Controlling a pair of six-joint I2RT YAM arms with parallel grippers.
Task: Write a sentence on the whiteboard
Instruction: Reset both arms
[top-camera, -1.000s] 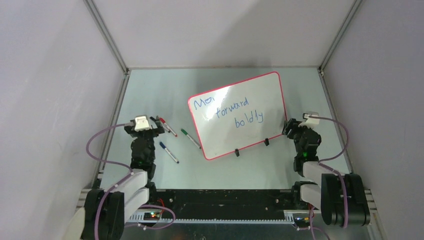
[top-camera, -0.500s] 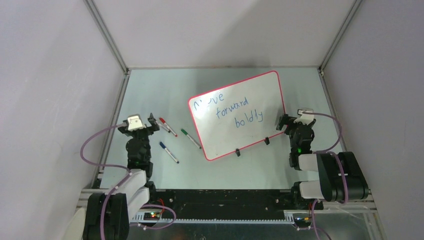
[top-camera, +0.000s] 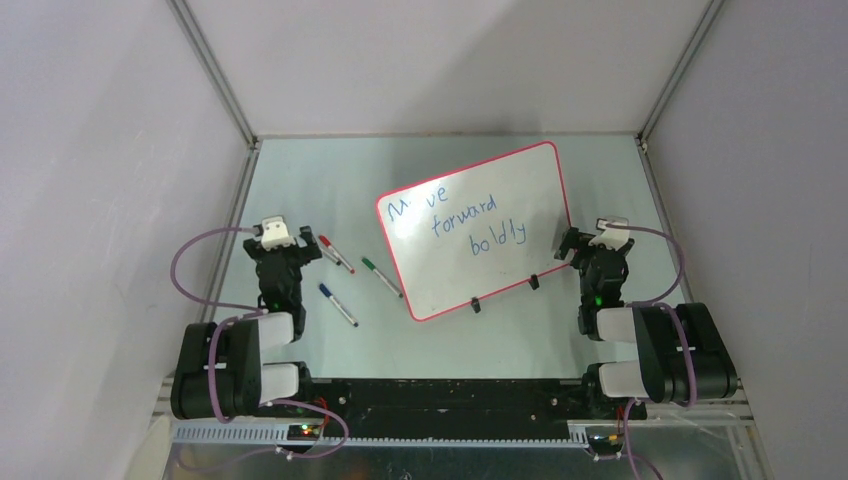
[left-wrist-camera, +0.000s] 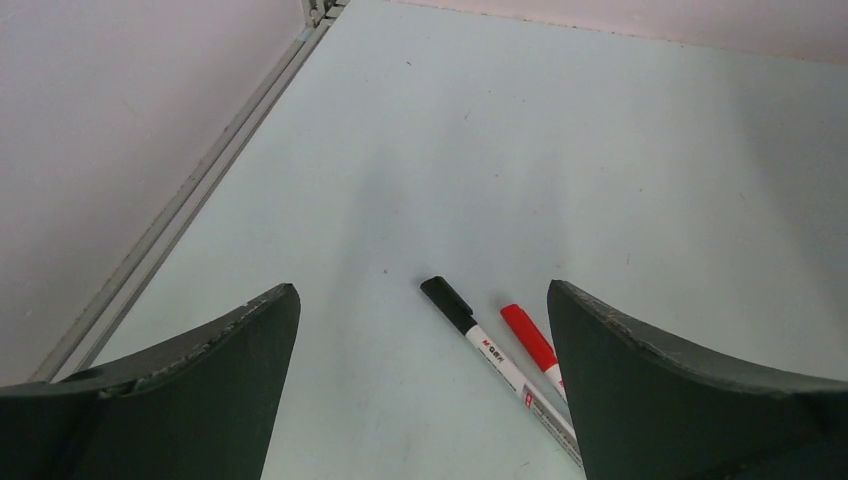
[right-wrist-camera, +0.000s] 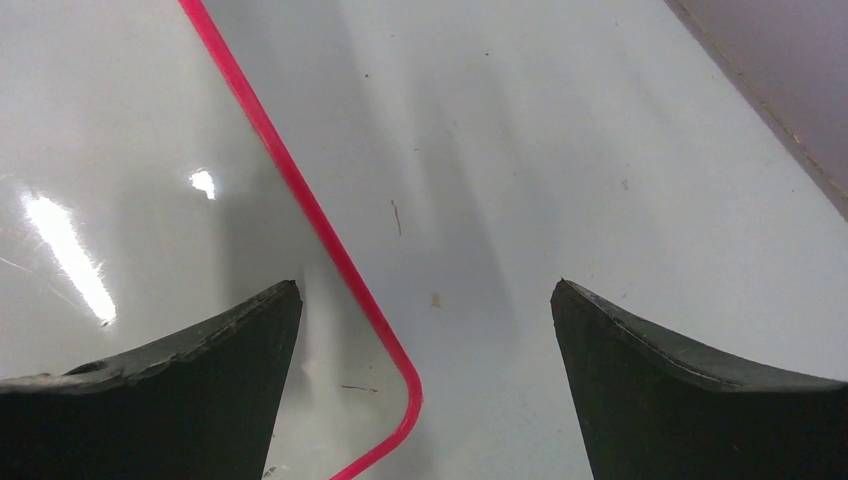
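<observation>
The whiteboard (top-camera: 480, 190) lies in the middle of the table, white with a red-pink frame and two black clip feet on its near edge. The sentence (top-camera: 462, 216) reads "Move forward boldly" in blue, in three stepped lines. My left gripper (top-camera: 283, 245) is open and empty, left of the board, by the black and red markers. My right gripper (top-camera: 585, 240) is open and empty at the board's near right corner. In the right wrist view the board's red-framed corner (right-wrist-camera: 400, 370) lies between the open fingers (right-wrist-camera: 190, 380). No marker is held.
A black marker (left-wrist-camera: 490, 350) and a red marker (left-wrist-camera: 530, 340) lie just ahead of the left gripper. A green marker (top-camera: 380, 277) and a blue marker (top-camera: 338, 305) lie left of the board. Side walls with metal rails close in the table.
The left arm has changed its bend, its gripper dipping a little. The right arm folded back earlier and has held still since. Glare over "Move" has shifted.
</observation>
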